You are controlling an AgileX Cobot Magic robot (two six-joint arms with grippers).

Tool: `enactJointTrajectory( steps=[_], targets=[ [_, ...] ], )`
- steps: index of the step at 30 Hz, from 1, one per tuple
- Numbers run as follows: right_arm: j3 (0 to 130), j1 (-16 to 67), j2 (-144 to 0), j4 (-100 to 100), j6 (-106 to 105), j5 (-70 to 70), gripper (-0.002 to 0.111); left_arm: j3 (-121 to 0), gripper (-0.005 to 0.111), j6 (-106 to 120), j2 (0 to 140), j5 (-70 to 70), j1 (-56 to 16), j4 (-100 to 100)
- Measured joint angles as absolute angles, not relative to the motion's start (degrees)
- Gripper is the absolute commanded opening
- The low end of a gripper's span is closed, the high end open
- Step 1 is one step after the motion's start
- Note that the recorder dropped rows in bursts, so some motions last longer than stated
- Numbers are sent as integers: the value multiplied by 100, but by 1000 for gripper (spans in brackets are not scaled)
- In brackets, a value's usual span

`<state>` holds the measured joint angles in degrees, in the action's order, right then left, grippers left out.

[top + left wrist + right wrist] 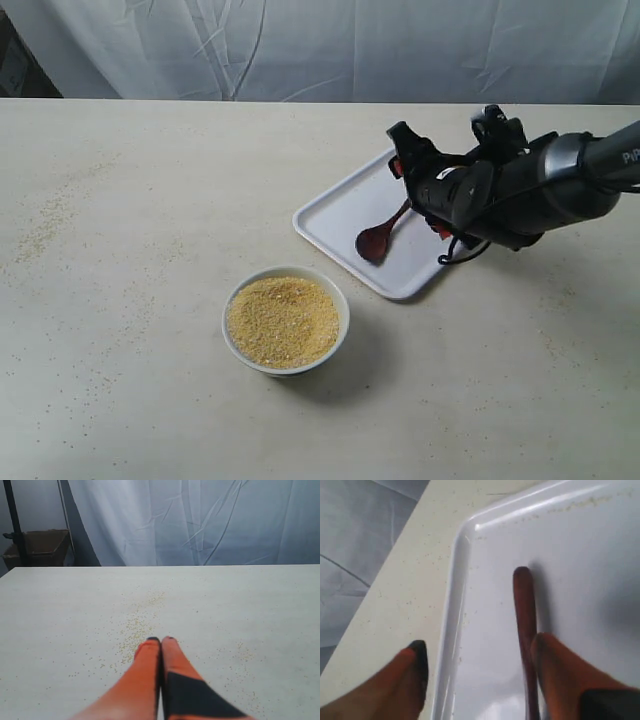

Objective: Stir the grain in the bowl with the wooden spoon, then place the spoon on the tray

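Note:
The white bowl (331,344) stands near the table's front, filled with yellow grain (283,321). Behind it to the right lies the white tray (335,218), and the dark wooden spoon (376,239) rests on it, oval end toward the bowl. My right gripper (412,165) hovers over the tray's far part, above the handle. In the right wrist view the right gripper (479,645) is open: one finger is beside the spoon handle (523,605), the other outside the tray rim (451,630). My left gripper (161,640) is shut and empty over bare table; the exterior view does not show it.
Loose grains are scattered on the table (120,300), mostly at the left (40,230) and ahead of the left gripper (137,622). A white cloth (330,45) hangs behind the table. A dark box (37,547) stands beyond the table's far corner.

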<state>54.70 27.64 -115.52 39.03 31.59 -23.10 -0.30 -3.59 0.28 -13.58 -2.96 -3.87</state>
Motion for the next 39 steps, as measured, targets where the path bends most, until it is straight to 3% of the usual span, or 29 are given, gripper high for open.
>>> enactJointTrajectory(
  steps=[5,10,16,19,24,31,39],
  targets=[
    [5470,2578,-11222,3692,2768,-1247,41,-30,0,-359,28,-1358,-296,-387],
    [5516,2071,-10459,2196,1752,548,-2,-30,0,-359,28,-1358,-296,-387],
    [5820,1455,-9458,-36,996,3844,0,-30,0,-359,28,-1358,-296,-387],
    [5604,1045,-8918,-963,1540,4631,0,-30,0,-359,28,-1358,-296,-387],
    [4261,523,-6955,-1703,2123,4539,0,-30,0,-359,28,-1358,-296,-387],
    [2658,499,-3583,-1044,1849,3064,0,-30,0,-359,28,-1358,-296,-387],
    [2242,499,-923,-876,1770,2686,0,-30,0,-359,28,-1358,-296,-387]
  ],
)
